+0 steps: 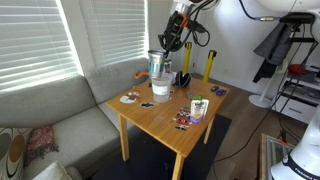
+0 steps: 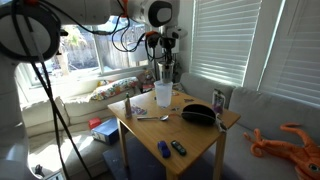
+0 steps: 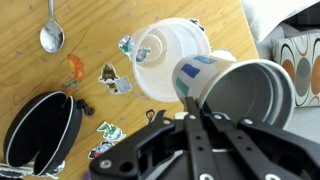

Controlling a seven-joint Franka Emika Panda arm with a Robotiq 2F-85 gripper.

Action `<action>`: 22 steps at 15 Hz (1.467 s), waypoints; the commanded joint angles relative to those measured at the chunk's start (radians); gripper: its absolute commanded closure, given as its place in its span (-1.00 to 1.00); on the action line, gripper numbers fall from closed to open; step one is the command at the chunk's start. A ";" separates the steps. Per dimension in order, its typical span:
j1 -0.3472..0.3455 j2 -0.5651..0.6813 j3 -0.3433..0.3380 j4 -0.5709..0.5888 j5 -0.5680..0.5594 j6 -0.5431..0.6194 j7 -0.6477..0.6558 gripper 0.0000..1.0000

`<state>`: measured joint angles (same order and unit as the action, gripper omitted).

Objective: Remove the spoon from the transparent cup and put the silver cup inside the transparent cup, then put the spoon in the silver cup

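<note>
So the gripper point(image 3: 195, 112) is clamped on the wall of the silver cup point(image 3: 250, 95), one finger inside the rim and one outside as far as I can tell from the wrist view. The cup has a blue-and-white label on its side and is held roughly upright, mouth up, so you look right into its open mouth. In an exterior view the silver cup point(image 1: 158, 66) hangs in the air just above the transparent cup point(image 1: 161, 90), not inside it. The transparent cup point(image 3: 170, 60) stands upright on the wooden bench point(image 3: 110, 25), with nothing in it that I can see. The spoon point(image 3: 52, 32) is out and lies flat on the bench, well apart from both cups, bowl end toward the cups. There's also a round black case point(image 3: 40, 130) near the bench edge, a small orange bit point(image 3: 73, 68) beside it, and a few stickers scattered around the tumbler's base.
</note>
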<state>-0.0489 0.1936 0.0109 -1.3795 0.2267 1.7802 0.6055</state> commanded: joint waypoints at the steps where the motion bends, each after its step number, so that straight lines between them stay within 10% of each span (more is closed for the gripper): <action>1: 0.000 -0.050 0.003 -0.076 -0.003 -0.029 -0.029 0.98; 6: 0.021 -0.043 -0.023 -0.107 -0.032 -0.063 -0.016 0.98; 8: 0.022 -0.039 -0.024 -0.119 -0.044 -0.078 -0.017 0.38; 22: -0.001 0.010 -0.110 -0.144 -0.105 -0.246 0.336 -1.00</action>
<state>-0.0517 0.1896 -0.0850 -1.5003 0.1300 1.5951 0.8472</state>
